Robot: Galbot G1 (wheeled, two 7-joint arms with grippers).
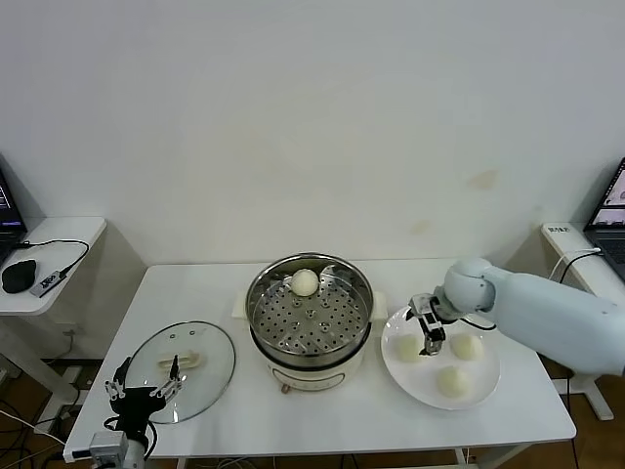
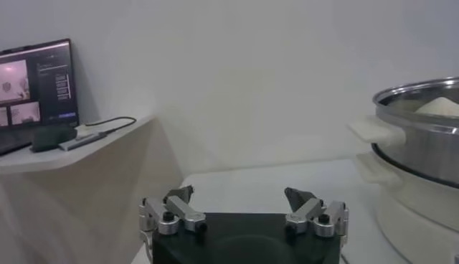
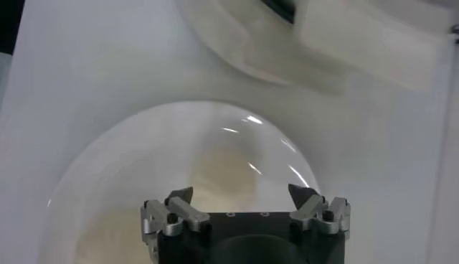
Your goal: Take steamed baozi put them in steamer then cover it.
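overhead and left wrist, one steamed baozi (image 1: 305, 281) in steamer (image 1: 309, 322)

Head view: high, looking down on whole table (image 1: 225, 293). Left wrist view: low at the table's left edge, level toward back wall, steamer (image 2: 423, 136) at right. Right wrist view: close above plate (image 3: 107, 165), facing down. All share steamer.

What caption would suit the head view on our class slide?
Right gripper, open, hovers over three baozi on the plate; one baozi sits in the steamer.
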